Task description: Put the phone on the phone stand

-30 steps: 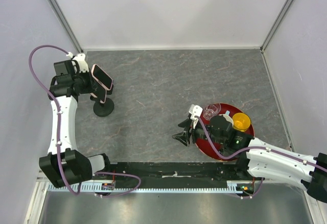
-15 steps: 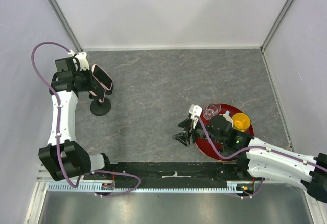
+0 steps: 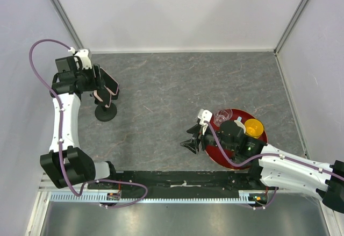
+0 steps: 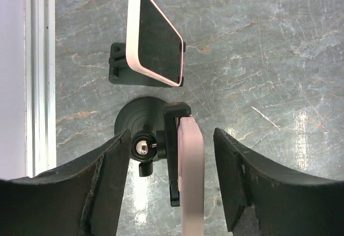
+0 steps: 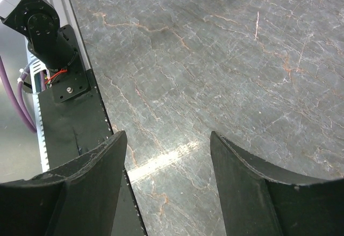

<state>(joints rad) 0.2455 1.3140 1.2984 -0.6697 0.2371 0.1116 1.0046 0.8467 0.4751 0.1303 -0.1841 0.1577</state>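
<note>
Seen edge-on in the left wrist view, the pink-cased phone (image 4: 191, 177) stands upright against the cradle of the black phone stand (image 4: 137, 120), whose round base sits on the table. My left gripper (image 4: 170, 133) is open and straddles phone and cradle, with a gap on each side. From above, the phone (image 3: 106, 99) shows over the phone stand (image 3: 106, 113), with the left gripper (image 3: 101, 90) beside it. My right gripper (image 3: 192, 137) (image 5: 166, 134) is open over bare table, with nothing between its fingers.
A second pink-cased phone (image 4: 156, 45) (image 3: 110, 83), dark screen up, leans on a small black holder (image 4: 119, 64) just beyond the stand. The left wall rail (image 4: 40, 85) runs close by. A red plate (image 3: 264, 139) holds a yellow cup (image 3: 253, 127) and a clear glass (image 3: 222, 116).
My left gripper was shut on the phone and has opened off it. The phone now rests on the stand. The left wrist moved slightly forward. The right arm stayed still.
</note>
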